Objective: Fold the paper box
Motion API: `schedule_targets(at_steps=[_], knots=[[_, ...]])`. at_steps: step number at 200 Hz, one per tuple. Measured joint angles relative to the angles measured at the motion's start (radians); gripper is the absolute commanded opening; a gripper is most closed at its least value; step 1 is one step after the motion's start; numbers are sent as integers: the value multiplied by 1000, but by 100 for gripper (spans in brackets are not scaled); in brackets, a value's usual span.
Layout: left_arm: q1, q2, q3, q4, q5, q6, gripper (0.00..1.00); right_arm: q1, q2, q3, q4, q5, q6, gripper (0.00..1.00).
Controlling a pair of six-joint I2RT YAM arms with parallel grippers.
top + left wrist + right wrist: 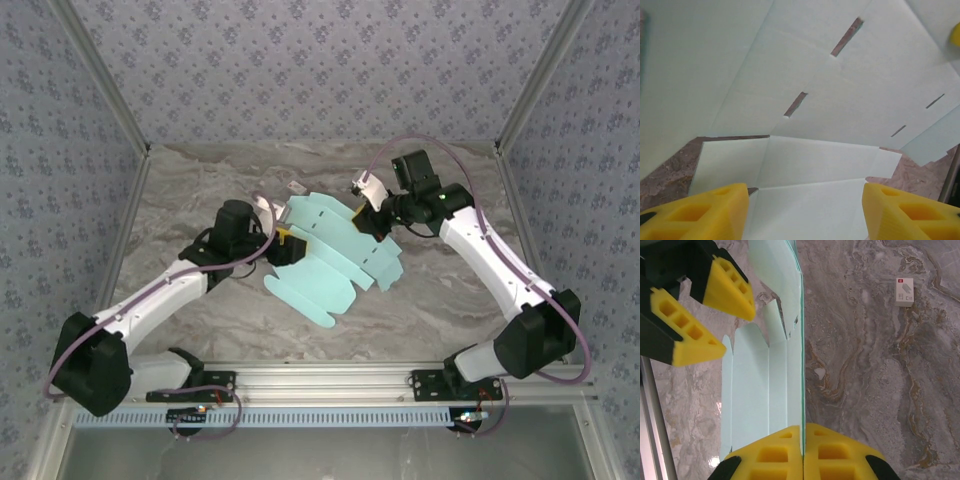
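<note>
**Half-folded box, held by one pinch**

Table (450,290) carries the paper box (335,255) at mid-centre, partly raised. Right gripper (802,442) pinches one panel edge. Left gripper (805,200) has fingers wide, gripping nothing. Risk: a sideways pull could slip or miscrease the thin card. Small white tag (904,291) lies apart.

A grey marble-patterned worktop (450,290), veined with brown and white streaks, spans the scene. A small white tag (294,187) lies flat on it, toward the far side and a little left of the middle. In the right wrist view it carries a red mark along one end and a grey mark below that. Wallpaper (320,60) in pale blue-grey with a small repeating floral print covers the far, left and right walls. Two metal frame posts (100,70) slant up at the far corners. A silver aluminium rail (330,378) runs along the near edge, with a slotted strip (330,415) just nearer.
</note>
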Motion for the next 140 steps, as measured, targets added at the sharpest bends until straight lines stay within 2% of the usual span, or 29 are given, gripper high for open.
schedule_targets(at_steps=[29,57,88,140], knots=[[2,11,0,1,-86,24,64,0,7,0,-8,-11,4,0],[2,24,0,3,-123,41,64,0,16,0,-11,-18,5,0],[2,59,0,7,-110,45,62,0,21,0,-11,-18,8,0],[2,64,0,21,-44,43,53,0,29,0,-10,-14,31,0]])
